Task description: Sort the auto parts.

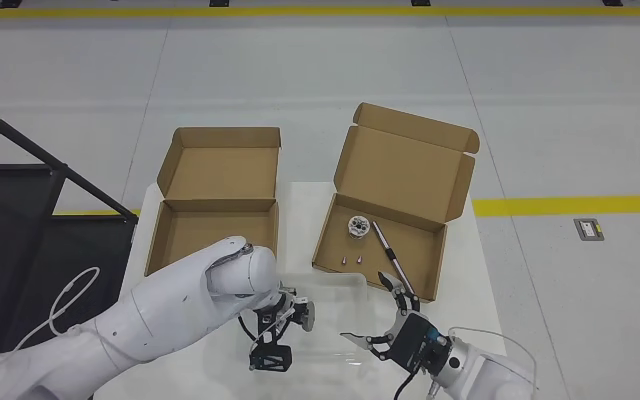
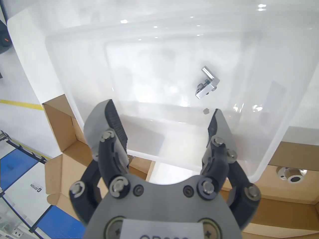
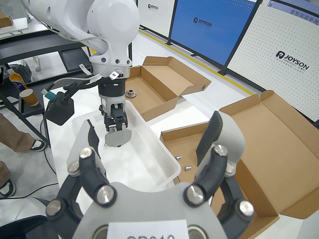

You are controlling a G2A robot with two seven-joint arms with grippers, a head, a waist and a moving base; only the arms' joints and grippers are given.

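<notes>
Left gripper and right gripper both gaped empty — a small silver metal bracket lay in the translucent plastic tub.

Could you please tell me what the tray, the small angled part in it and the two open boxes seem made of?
Tray: translucent white plastic, glossy, showing light glints.
Angled part: probably metal, bright silver with shiny faces.
Boxes: brown cardboard, matte, with folded flaps.
</notes>
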